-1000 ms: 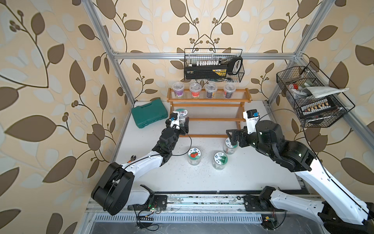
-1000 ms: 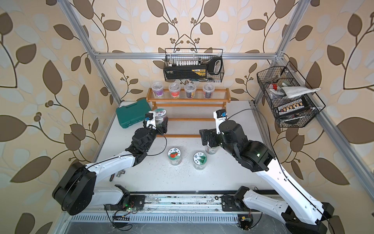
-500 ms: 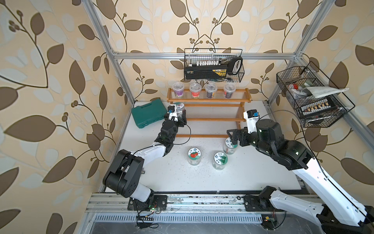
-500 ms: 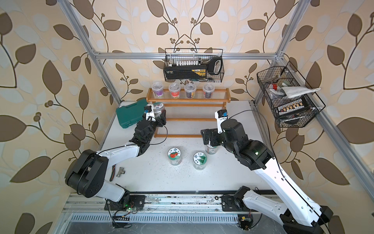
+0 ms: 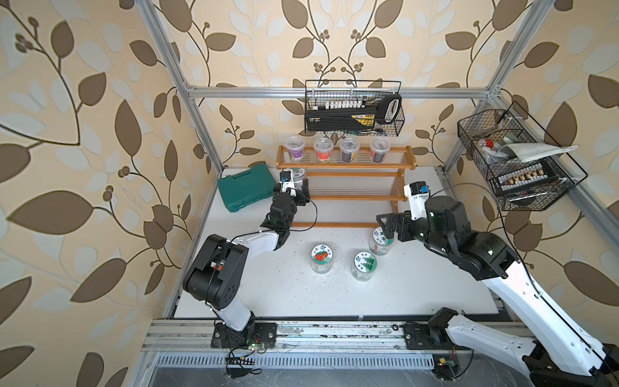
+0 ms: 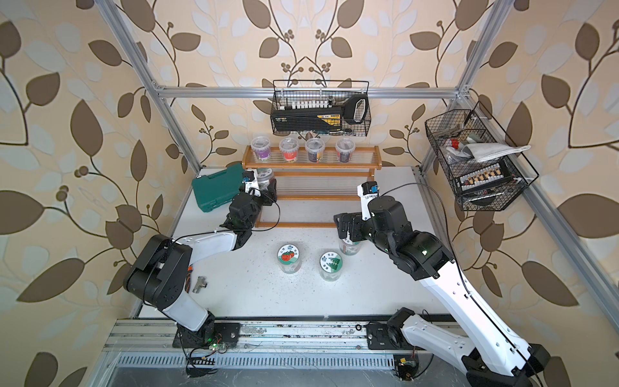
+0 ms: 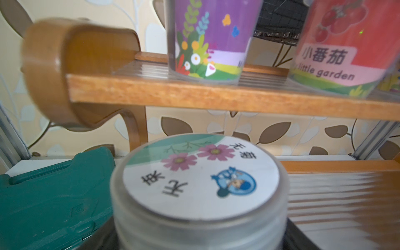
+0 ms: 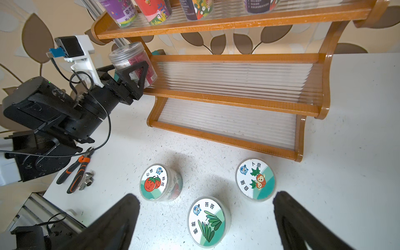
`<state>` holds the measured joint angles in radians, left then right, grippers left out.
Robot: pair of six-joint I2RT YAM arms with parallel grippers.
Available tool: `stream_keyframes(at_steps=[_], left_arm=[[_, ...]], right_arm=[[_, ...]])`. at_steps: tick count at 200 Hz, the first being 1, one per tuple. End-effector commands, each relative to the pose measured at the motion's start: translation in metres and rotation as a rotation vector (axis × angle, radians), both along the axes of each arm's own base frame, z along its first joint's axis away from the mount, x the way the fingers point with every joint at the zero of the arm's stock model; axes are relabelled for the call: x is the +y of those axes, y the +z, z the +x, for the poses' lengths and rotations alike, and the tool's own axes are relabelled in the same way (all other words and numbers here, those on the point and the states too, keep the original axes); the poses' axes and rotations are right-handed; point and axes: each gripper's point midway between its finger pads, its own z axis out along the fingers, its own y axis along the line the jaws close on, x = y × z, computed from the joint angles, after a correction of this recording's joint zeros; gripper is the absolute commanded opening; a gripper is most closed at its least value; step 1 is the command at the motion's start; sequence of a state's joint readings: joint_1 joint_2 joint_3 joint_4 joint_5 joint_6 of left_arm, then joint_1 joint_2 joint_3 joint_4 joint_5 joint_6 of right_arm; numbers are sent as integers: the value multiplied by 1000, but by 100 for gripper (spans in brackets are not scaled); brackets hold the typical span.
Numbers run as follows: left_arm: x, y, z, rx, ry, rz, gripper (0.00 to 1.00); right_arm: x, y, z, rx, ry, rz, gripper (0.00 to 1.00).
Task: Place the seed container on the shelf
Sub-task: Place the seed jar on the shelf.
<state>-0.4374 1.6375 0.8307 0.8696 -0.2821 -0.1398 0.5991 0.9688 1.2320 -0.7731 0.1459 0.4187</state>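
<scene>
Moved slightly: flower-label seed jar (image 8: 133,58), now at left end of shelf (image 5: 348,197) middle tier, clamped in left fingers (image 8: 142,75); right fingers (image 8: 121,220) apart. Risk: jar set half off tier edge, tipping on release

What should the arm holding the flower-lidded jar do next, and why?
Probably lower the jar gently onto the middle tier of the shelf, then let go. The left gripper holds it at that tier's end nearest the green case, and I cannot tell whether its base is resting there yet.
</scene>
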Motion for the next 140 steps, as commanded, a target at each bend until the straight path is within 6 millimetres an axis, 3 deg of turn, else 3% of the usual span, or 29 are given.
stream_keyframes(at_steps=[1,78,140], left_arm=[[3,35,9,-97,12,-59,66],[7,17,23,-52,56,-32,68],[5,16,29,-32,55,-38,70]], right_arm=[[0,0,0,-11,15,6,99],[-4,-3,1,-3,6,12,99],[-7,-5,1,0,1,19,99]])
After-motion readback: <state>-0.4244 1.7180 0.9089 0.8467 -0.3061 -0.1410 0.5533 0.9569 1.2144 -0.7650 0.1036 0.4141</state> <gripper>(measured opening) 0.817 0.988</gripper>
